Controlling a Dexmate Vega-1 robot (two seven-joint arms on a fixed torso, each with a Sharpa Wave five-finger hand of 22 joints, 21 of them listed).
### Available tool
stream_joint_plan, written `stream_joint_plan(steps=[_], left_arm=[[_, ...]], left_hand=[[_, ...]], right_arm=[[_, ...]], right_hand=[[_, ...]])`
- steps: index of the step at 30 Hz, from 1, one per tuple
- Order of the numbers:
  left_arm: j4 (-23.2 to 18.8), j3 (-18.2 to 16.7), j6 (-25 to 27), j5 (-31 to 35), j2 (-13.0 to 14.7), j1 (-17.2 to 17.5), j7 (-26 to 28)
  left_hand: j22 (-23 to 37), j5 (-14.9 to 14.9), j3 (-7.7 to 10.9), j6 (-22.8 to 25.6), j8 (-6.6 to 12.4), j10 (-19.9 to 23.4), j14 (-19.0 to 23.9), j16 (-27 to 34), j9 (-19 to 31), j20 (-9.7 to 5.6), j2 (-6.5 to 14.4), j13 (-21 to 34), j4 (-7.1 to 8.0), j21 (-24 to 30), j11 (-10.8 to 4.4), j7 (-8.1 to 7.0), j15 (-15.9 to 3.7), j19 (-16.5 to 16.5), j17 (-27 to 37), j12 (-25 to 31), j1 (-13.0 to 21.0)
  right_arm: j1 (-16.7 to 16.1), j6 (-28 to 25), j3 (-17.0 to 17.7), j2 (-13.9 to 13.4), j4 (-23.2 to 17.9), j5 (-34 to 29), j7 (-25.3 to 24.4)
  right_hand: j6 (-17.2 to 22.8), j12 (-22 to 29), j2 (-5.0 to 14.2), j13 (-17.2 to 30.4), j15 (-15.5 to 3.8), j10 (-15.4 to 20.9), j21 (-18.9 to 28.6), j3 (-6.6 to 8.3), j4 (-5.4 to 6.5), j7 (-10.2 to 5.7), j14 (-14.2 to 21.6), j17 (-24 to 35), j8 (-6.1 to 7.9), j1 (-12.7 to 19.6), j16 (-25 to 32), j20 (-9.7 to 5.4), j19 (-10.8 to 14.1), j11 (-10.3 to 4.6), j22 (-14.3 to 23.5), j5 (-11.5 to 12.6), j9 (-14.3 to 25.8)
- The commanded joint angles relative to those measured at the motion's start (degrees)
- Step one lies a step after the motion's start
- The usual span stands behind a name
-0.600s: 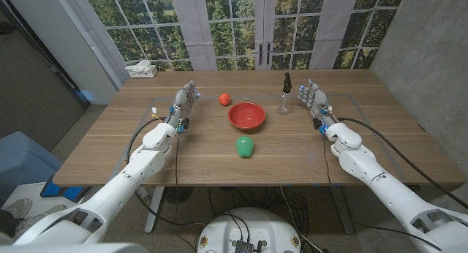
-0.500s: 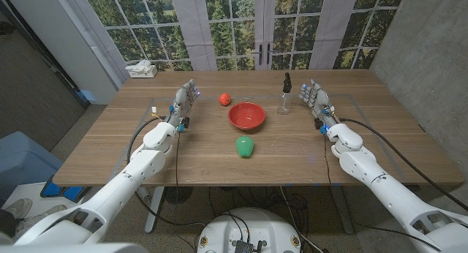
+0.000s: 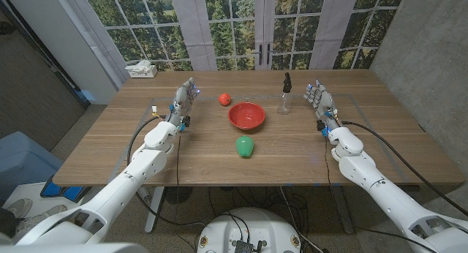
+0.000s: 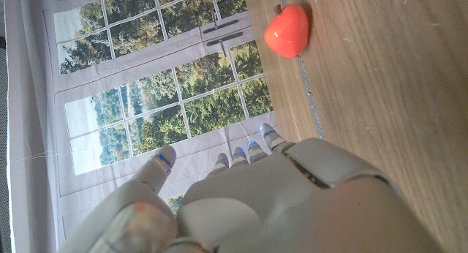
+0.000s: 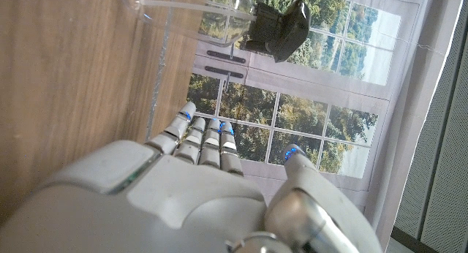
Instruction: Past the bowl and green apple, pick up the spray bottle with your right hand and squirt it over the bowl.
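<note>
A clear spray bottle (image 3: 284, 96) with a black trigger head stands upright on the table, behind and right of the red bowl (image 3: 246, 115). A green apple (image 3: 244, 145) lies in front of the bowl. My right hand (image 3: 320, 104) stands on its edge to the right of the bottle, fingers apart, holding nothing, with a gap between them. In the right wrist view the spray bottle (image 5: 219, 15) shows beyond my right hand (image 5: 197, 187). My left hand (image 3: 183, 103) stands open left of the bowl, holding nothing.
A small red fruit (image 3: 224, 99) lies behind the bowl to its left, also the red fruit (image 4: 287, 31) ahead of my left hand (image 4: 256, 202). A tissue box (image 3: 141, 69) sits at the far left corner. Windows stand behind the table.
My right hand has shifted slightly to the right, away from the spray bottle. The left hand and the objects have not moved.
</note>
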Motion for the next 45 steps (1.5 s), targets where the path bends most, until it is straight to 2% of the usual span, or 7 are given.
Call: stream_joint_plan(steps=[1, 14, 31, 37, 44, 45], left_arm=[[-0.21, 0.02, -0.19, 0.13, -0.29, 0.07, 0.52], [-1.12, 0.14, -0.06, 0.35, -0.29, 0.73, 1.18], [-1.86, -0.31, -0.6, -0.29, -0.07, 1.94, 1.01], [-1.78, -0.31, -0.78, -0.37, 0.02, 2.02, 0.62], [-2.1, -0.3, -0.63, -0.38, 0.22, 2.2, 0.54], [-2.12, -0.3, -0.66, -0.32, 0.22, 2.22, 0.63]], left_hand=[[0.2, 0.31, 0.01, -0.12, 0.33, -3.47, -6.26, 0.31, 0.25, -5.19, 4.49, 0.15, -0.39, -0.15, -0.16, -0.08, -2.6, -2.58, 0.16, 0.36, 0.56], [0.2, 0.34, -0.01, -0.11, 0.3, -3.51, -6.33, 0.21, 0.25, -5.15, 4.51, 0.15, -0.58, -0.44, -0.13, -0.1, -2.64, -2.46, 0.17, 0.31, 0.63], [0.22, 0.46, -0.04, -0.36, 0.21, -3.6, -6.42, 0.28, 0.26, -4.92, 5.3, 0.15, 0.03, -0.81, 0.12, 0.27, -2.38, -2.28, 0.4, 0.25, 0.33], [0.23, 0.49, -0.06, -0.39, 0.2, -3.67, -6.48, 0.27, 0.26, -4.97, 5.38, 0.16, 0.16, -0.93, 0.07, 0.25, -2.34, -2.27, 0.43, 0.22, 0.27], [0.23, 0.52, -0.07, -0.46, 0.18, -3.73, -6.57, 0.24, 0.26, -4.96, 5.4, 0.16, 0.23, -1.05, 0.08, 0.26, -2.39, -2.29, 0.45, 0.2, 0.23], [0.23, 0.53, -0.08, -0.47, 0.18, -3.74, -6.57, 0.24, 0.26, -4.96, 5.4, 0.16, 0.25, -1.08, 0.1, 0.26, -2.36, -2.29, 0.45, 0.2, 0.22]], right_arm=[[-2.48, 2.14, 0.6, -0.19, -2.16, -2.17, -3.6], [-5.1, 3.1, 0.52, -0.64, -4.53, -5.42, -7.46], [-9.45, 1.96, 0.05, -1.88, -10.43, -12.71, -15.18], [-10.55, 1.36, -0.21, -2.33, -11.96, -13.63, -15.64], [-11.99, 1.66, -0.16, -1.97, -13.27, -16.45, -18.65], [-12.29, 1.83, -0.08, -1.45, -13.42, -17.59, -20.28]], right_hand=[[0.36, 0.31, 0.3, 0.11, -0.09, 0.28, -0.28, 0.26, -0.41, -0.14, 0.1, -0.07, 0.25, 0.04, 0.21, -1.01, 0.46, -0.06, 0.09, 0.11, 0.32], [0.39, 0.27, 0.38, -0.3, 0.01, 0.26, -0.91, 0.33, -1.21, -0.28, 0.18, -0.64, 0.19, 0.33, 0.3, -0.88, 0.86, -0.24, 0.1, 0.04, 0.32], [0.33, 0.29, 0.96, -0.74, -0.42, 0.37, -1.69, 0.45, -1.82, -0.5, 0.15, -1.12, 0.11, 0.46, 0.46, -1.1, 1.31, -0.49, 0.12, 0.0, 0.31], [0.38, 0.29, 1.17, -0.84, -0.5, 0.37, -1.88, 0.54, -1.97, -0.62, 0.14, -1.23, 0.12, 0.55, 0.5, -1.16, 1.38, -0.57, 0.12, 0.01, 0.3], [0.44, 0.28, 1.28, -0.98, -0.57, 0.36, -2.18, 0.52, -2.14, -0.75, 0.17, -1.37, 0.12, 0.52, 0.58, -1.18, 1.49, -0.55, 0.13, -0.02, 0.3], [0.48, 0.28, 1.41, -1.01, -0.69, 0.37, -2.23, 0.55, -2.11, -0.77, 0.13, -1.37, 0.14, 0.48, 0.58, -1.25, 1.53, -0.6, 0.13, -0.01, 0.3]])
